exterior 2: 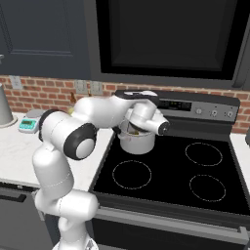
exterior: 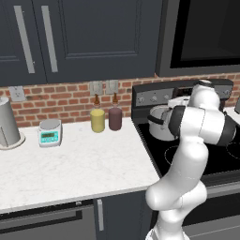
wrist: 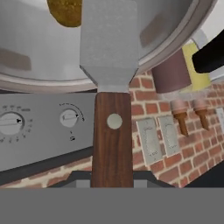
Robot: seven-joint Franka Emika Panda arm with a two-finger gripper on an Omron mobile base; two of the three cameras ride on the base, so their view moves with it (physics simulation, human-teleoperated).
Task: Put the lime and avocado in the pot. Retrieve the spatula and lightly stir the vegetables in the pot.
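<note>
The silver pot (exterior 2: pixel 137 142) stands on the back left burner of the stove; it also appears as pot (exterior: pixel 158 124) behind my forearm. My gripper (exterior 2: pixel 134 128) hangs over its mouth, shut on the spatula. In the hand view the spatula's brown handle (wrist: pixel 112 140) runs up from the bottom edge. Its grey blade (wrist: pixel 109 39) reaches over the pot rim (wrist: pixel 175 41) into the pot. The brown-olive avocado (wrist: pixel 65 11) lies on the pot's floor just left of the blade. The lime is hidden.
The black stovetop (exterior 2: pixel 166 180) has free burners in front and to the right. On the white counter (exterior: pixel 84 164) stand a yellow bottle (exterior: pixel 97 119), a dark red bottle (exterior: pixel 115 117), a small scale (exterior: pixel 49 132) and a grey paper towel roll on a holder.
</note>
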